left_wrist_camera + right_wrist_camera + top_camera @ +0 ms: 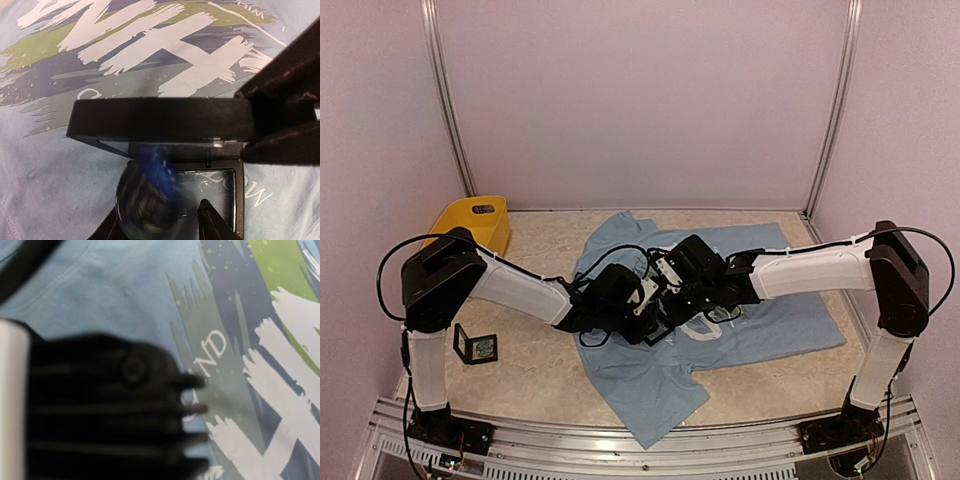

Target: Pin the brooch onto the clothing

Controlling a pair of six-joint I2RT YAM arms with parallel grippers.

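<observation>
The light blue T-shirt (pixel 760 330) lies flat on the table, its white lettering and green and dark streaks filling the left wrist view (pixel 150 45). A small black hinged case (pixel 165 120) stands open on the print. My left gripper (pixel 157 215) is part open around a round blue and dark brooch (pixel 147 200), blurred, just above the case's clear bottom. My right gripper (pixel 245 120) is clamped on the right end of the raised lid. In the top view both grippers meet over the shirt's chest (pixel 660 305). The right wrist view shows only the shirt (pixel 125 285) behind a blurred dark finned housing (pixel 105 410).
A yellow bin (pixel 475 222) stands at the back left. A second small black case (pixel 480 347) lies open on the table left of the shirt. Pale enclosure walls close in the back and both sides.
</observation>
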